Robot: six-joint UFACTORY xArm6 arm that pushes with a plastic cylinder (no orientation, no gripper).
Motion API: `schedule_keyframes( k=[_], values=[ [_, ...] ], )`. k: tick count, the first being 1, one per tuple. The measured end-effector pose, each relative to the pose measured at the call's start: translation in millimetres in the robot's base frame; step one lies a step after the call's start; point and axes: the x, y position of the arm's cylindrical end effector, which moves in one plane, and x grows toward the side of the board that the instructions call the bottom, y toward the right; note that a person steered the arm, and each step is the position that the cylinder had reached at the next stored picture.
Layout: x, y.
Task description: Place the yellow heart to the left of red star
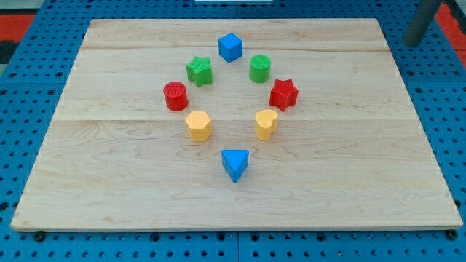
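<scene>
- Eight small coloured plastic blocks sit in a rough ring near the middle of the pale wooden board [109,182], none touching another.
- Counted by colour there are two of each: two blue, two green, two red, two yellow.
- Blue: a blue cube [230,46] at the ring's top and a blue triangle [234,164] at its bottom.
- Green: a green star [199,70] at upper left and a green cylinder [260,68] at upper right.
- Red: a red cylinder [175,96] on the view's left and the red star [284,94] on the view's right.
- Yellow: a yellow hexagon [198,125] at lower left and the yellow heart [266,124] at lower right.
- That heart lies just below and slightly left of the red star, near it but apart, so I judge the task not yet done.
- Space left of the red star, inside the ring, looks open, so a short push up the view should suit.
- Only part of my dark rod [423,22] shows, at the view's top right corner, off the board; my tip's very end is clearly visible, well apart from all blocks and pushing nothing.
</scene>
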Motion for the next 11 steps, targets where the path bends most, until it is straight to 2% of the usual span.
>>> schedule_keyframes(
  k=[1,2,3,4,5,6,9,11],
  values=[
    [24,-13],
    [83,-23],
    [159,-57],
    [215,-128],
    [224,-207],
    [224,-246],
    [202,-312],
    [171,-287]
  ],
)
